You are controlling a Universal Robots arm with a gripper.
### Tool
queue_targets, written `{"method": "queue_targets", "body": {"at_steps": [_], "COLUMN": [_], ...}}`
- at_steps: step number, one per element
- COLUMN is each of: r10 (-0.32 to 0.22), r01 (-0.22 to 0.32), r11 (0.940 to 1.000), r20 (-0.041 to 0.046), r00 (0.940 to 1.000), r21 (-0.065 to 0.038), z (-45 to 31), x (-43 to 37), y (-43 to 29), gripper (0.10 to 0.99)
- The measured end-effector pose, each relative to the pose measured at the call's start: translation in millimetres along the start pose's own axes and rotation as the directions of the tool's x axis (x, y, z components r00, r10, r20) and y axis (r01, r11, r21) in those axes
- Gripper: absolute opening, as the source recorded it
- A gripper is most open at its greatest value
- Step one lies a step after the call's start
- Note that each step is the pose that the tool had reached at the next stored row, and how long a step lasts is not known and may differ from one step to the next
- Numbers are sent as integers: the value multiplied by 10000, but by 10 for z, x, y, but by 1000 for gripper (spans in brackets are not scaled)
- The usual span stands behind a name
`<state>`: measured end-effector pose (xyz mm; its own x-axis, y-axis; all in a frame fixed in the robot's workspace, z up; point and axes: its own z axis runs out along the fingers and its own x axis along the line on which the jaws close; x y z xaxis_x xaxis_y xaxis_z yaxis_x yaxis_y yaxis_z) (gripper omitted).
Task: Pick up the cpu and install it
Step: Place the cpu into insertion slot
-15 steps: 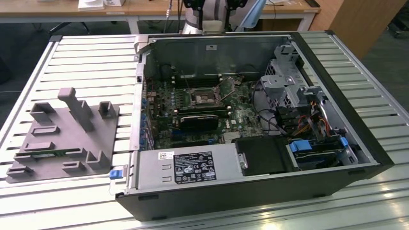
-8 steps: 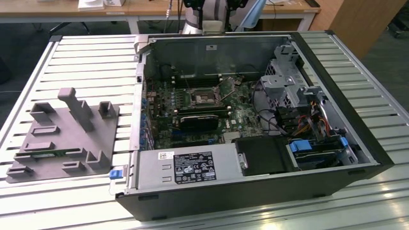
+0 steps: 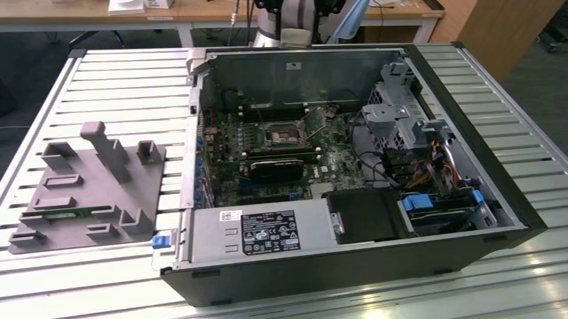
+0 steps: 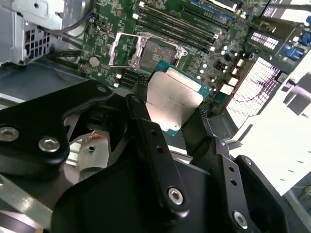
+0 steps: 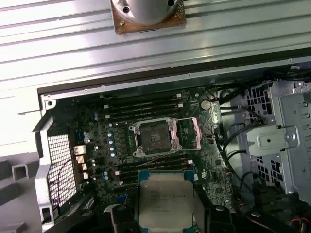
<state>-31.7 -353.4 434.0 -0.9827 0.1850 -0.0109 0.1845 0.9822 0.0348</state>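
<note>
Closest to the wrist cameras, the gripper (image 4: pixel 170 116) has its two black fingers (image 4: pixel 146 131) clenched on opposite edges of the cpu (image 4: pixel 175 99), which we see held in the air above the motherboard (image 5: pixel 97 141) and clear of everything below it. The chip's silvery metal top faces both wrist cameras and its underside faces the board. It is close to square, so we can pick out no real long axis. In the first wrist view the cpu (image 5: pixel 165 201) sits between the fingers (image 5: pixel 119 218) with its edges roughly parallel to those of the socket (image 5: pixel 153 138).

That socket is apart from the chip, just past a bank of memory slots (image 5: pixel 150 167). It lies bare, with its metal retaining frame (image 5: pixel 196 132) swung open to one side.

The board lies on the floor of an open computer case (image 3: pixel 355 276) resting on its side. The case also holds a power supply (image 3: pixel 257 232) along its near wall, a metal drive cage (image 3: pixel 395 106), coloured cables (image 3: pixel 426 159) and a blue-tabbed bay (image 3: pixel 435 209) on the exterior view's right.

The case rests on a slatted metal table (image 3: pixel 124 86). Beside the case, on the exterior view's left, is a grey plastic fixture (image 3: pixel 89 193) with upright blocks.
</note>
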Motion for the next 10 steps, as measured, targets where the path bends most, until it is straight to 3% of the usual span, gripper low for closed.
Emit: {"method": "queue_targets", "body": {"at_steps": [10], "r10": [1241], "r01": [-1241], "r11": [9923], "r20": [44], "r00": [9923], "r21": [12], "z": [5], "x": [0], "y": [0], "gripper": [533]}}
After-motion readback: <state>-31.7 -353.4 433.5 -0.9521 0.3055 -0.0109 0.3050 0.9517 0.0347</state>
